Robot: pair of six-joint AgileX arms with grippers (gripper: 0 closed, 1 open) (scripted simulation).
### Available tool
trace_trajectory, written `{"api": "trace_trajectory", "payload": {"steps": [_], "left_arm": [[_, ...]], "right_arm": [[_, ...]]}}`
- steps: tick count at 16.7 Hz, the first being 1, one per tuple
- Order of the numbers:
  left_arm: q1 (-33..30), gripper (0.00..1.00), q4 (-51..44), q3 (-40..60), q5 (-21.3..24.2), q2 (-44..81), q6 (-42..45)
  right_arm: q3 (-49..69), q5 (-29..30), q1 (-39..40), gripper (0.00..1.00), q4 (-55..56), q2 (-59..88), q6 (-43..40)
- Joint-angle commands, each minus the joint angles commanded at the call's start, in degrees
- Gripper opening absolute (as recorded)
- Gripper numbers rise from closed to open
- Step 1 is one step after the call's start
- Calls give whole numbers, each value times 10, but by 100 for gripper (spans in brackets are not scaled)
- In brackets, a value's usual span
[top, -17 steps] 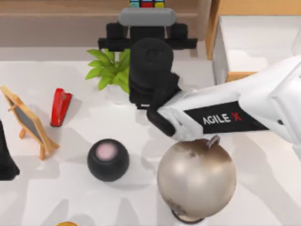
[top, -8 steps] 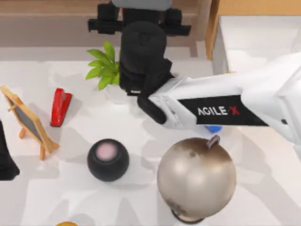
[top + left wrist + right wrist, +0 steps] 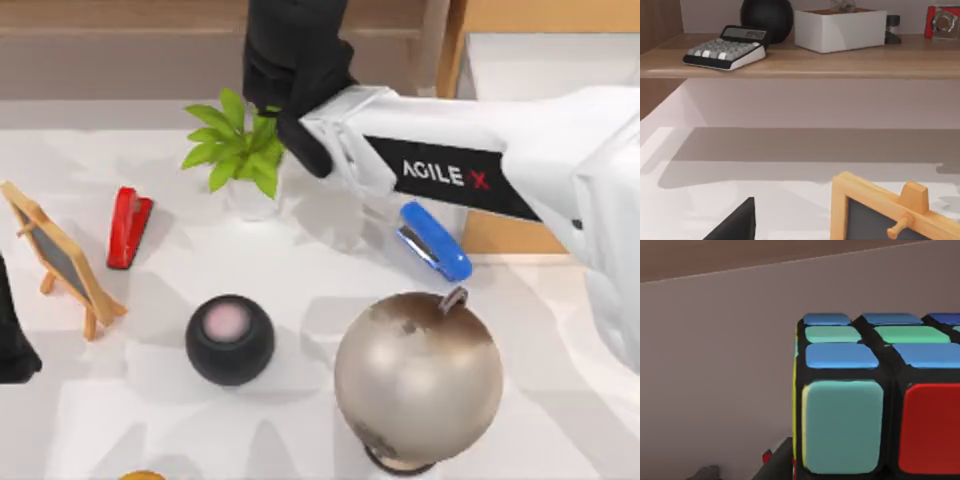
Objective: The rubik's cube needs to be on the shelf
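Rubik's cube [image 3: 875,405] sits tight before our right wrist camera, so we judge our right gripper clamped on it, though only one finger's tip shows. Our right arm [image 3: 450,175] reaches over the shelf [image 3: 120,45], putting the cube above the board. Our left arm stays parked at the counter's left edge; its camera shows the shelf's far stretch.

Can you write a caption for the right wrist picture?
A rubik's cube seen close up against a plain grey wall.
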Motion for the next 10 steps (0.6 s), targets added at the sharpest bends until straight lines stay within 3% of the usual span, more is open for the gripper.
{"api": "trace_trajectory", "payload": {"steps": [4,8,10], "left_arm": [[0,100,0,0,0,0,0],[0,100,0,0,0,0,0],[0,100,0,0,0,0,0]], "right_arm": [[15,-38,-35,0,-40,57,-11],[15,-40,-37,0,-42,60,-11],[15,-40,-37,15,-42,60,-11]]}}
